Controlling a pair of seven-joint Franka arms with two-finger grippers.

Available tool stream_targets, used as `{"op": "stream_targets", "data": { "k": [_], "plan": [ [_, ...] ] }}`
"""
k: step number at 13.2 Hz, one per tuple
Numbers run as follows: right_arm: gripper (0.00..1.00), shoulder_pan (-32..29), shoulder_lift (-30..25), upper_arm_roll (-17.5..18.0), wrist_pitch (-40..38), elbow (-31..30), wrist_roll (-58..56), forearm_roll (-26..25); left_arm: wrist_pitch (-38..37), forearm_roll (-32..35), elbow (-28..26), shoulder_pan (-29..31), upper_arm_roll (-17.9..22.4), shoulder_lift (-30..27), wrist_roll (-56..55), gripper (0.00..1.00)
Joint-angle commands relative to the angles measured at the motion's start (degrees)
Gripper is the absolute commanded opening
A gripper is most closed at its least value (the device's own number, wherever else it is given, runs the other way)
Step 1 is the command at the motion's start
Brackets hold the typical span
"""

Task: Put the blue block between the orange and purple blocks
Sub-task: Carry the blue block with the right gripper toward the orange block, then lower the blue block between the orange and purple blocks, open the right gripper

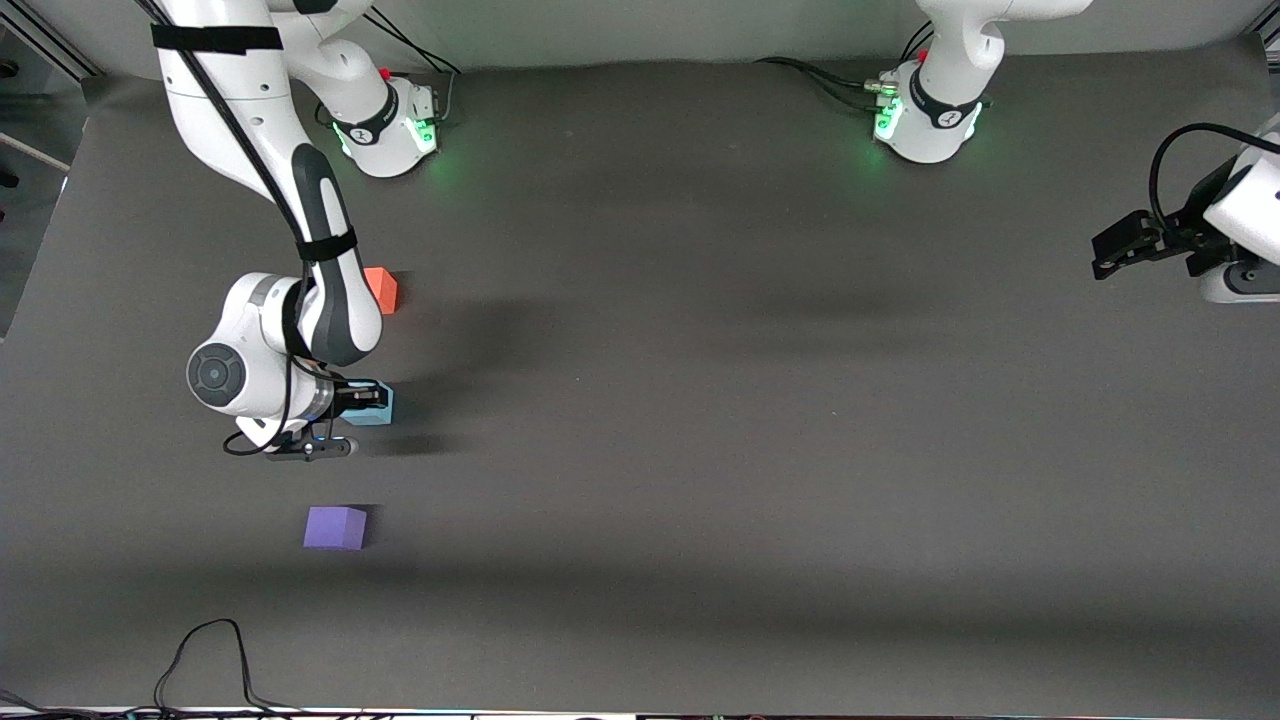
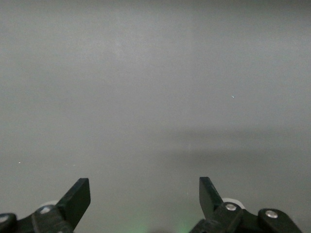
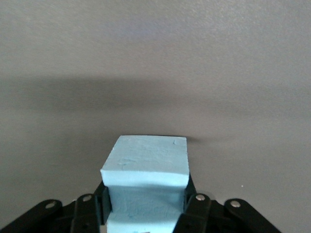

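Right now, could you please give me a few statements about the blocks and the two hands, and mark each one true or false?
1. The right hand is shut on the light sky-blue foam cube. True.
2. The left hand holds a block. False: it is open and holds nothing, waiting at the left arm's end of the table.
3. The violet-purple cube lies nearer the front camera than the orange-red cube. True.
4. The orange-red and violet-purple cubes touch. False: they lie well apart on the dark grey table.
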Motion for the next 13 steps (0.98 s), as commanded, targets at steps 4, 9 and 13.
{"op": "stream_targets", "data": {
  "k": [4, 9, 13],
  "plan": [
    [1.00, 0.7, -1.4, -0.5, 1.8, -2.0, -2.9, 1.7, -0.3, -0.9, -0.7, -0.1, 0.3, -0.9, 1.2, 1.00],
    [1.00, 0.8, -7.1, -2.0, -1.5, -1.3, -2.8, 1.0, -0.4, -1.0, -0.7, -0.2, 0.3, -0.9, 1.2, 1.00],
    [1.00, 0.9, -17.2, -6.0, -6.7, -0.9, -1.9, -5.7, -0.6, -1.0, -0.7, -0.2, 0.3, -0.9, 1.3, 1.00]
  ]
}}
